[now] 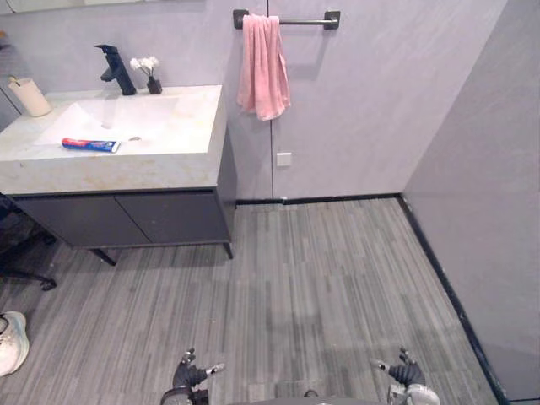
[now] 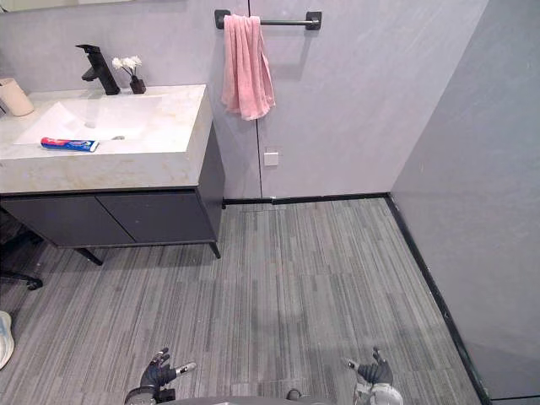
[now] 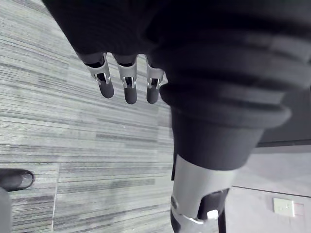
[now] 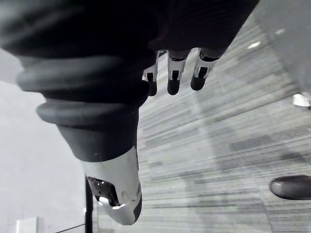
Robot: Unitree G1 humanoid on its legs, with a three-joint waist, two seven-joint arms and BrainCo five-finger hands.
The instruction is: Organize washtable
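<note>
Open striped floor (image 1: 321, 278) from centre down to six o'clock, bounded at three o'clock by a side wall (image 1: 489, 211) with dark skirting and at twelve o'clock by the back wall. At ten o'clock, the tabletop (image 1: 126, 173): front edge straight, right-hand corner just short of a pink towel (image 1: 264, 67) on a rail at twelve o'clock. Free room under that corner and all along the cabinet front. At nine o'clock, low, a black chair base (image 1: 25, 257) and a person's white shoe (image 1: 10, 342).

On the tabletop's front strip, at six o'clock of the white sink (image 1: 110, 118), a toothpaste tube (image 1: 90, 145): flat, long axis nine to three o'clock, parallel with the front edge, red end toward nine, blue end toward three. Behind the sink, a black faucet (image 1: 116, 69), a small flower vase (image 1: 150, 74) just beside it, and a cup (image 1: 31, 97) at the far left corner.

Left hand (image 1: 192, 374) at seven o'clock, right hand (image 1: 407, 371) at five o'clock, both high above the floor, well apart from the tube. Left fingers (image 3: 129, 85) and right fingers (image 4: 172, 80) hanging loosely straight, nothing in either.
</note>
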